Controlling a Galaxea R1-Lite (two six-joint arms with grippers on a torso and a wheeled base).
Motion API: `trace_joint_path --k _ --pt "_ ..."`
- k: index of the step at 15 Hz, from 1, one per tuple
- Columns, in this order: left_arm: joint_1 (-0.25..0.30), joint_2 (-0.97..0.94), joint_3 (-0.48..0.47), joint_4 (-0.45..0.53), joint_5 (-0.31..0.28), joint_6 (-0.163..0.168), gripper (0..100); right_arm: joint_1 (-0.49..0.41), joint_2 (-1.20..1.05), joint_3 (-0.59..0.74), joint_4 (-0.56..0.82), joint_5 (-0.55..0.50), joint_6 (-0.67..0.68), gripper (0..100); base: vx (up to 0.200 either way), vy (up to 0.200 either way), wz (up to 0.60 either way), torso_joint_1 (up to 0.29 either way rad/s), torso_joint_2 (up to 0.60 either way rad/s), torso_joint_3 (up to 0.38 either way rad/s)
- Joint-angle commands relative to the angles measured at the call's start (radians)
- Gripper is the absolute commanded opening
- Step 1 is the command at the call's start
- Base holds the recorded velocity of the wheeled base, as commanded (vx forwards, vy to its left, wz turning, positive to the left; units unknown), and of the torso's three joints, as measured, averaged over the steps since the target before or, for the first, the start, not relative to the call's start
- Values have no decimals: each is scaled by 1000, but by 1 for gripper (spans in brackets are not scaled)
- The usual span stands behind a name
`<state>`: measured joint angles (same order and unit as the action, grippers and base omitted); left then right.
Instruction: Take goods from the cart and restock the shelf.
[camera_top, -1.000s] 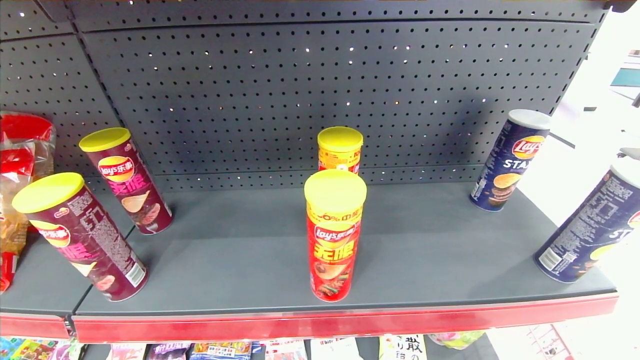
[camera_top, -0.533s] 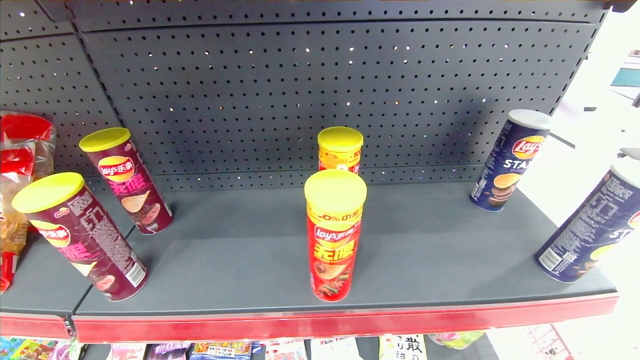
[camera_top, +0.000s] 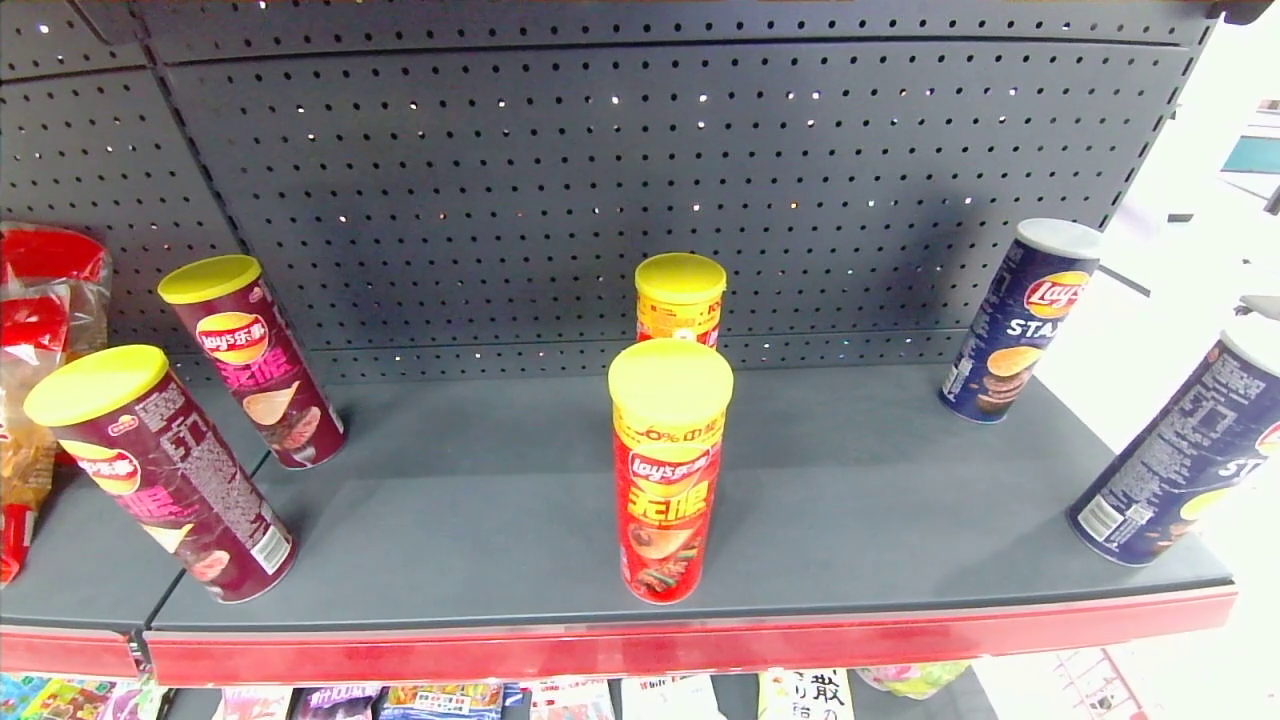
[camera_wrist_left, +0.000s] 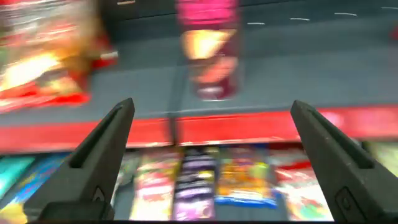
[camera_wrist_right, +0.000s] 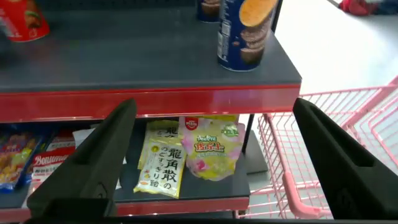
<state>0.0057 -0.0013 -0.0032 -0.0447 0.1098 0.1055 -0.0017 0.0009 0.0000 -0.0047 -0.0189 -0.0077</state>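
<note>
The grey shelf with a red front edge carries upright chip cans: two maroon cans at the left, two red cans one behind the other in the middle, and two blue cans at the right. My left gripper is open and holds nothing, in front of the shelf's red edge and below a maroon can. My right gripper is open too, level with the red edge under a blue can. The pink wire cart stands beyond the shelf's right end.
Snack bags lean at the shelf's far left. The lower shelf holds several flat snack packets, among them a pink-green bag. A perforated back panel closes the shelf behind. Wide gaps separate the three can groups.
</note>
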Motion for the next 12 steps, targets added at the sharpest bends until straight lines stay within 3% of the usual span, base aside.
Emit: trace_joint_path --k 1,4,5,6,7,8,9,12 --pt "0 1 0 0 36 -23 100 0 -1 0 3 -4 8 100 0 0 0 0 0 0" --pt "0 1 0 5 2 -32 100 0 -1 0 3 -4 6 100 0 0 0 0 0 0" --pt "0 1 0 0 -246 -35 100 0 -1 0 3 -4 8 100 0 0 0 0 0 0" --pt "0 1 -3 5 -248 -53 100 0 -1 0 3 -3 8 100 0 0 0 0 0 0" --pt "3 6 -6 12 -203 -63 100 0 -1 0 3 -3 8 100 0 0 0 0 0 0" --pt "2 1 2 12 -76 -52 100 0 -1 0 3 -3 8 100 0 0 0 0 0 0" --pt "2 1 2 9 -53 -58 100 0 -1 0 3 -3 9 100 0 0 0 0 0 0" --pt "-18 30 -3 58 -125 -90 100 0 -1 0 3 -3 8 100 0 0 0 0 0 0"
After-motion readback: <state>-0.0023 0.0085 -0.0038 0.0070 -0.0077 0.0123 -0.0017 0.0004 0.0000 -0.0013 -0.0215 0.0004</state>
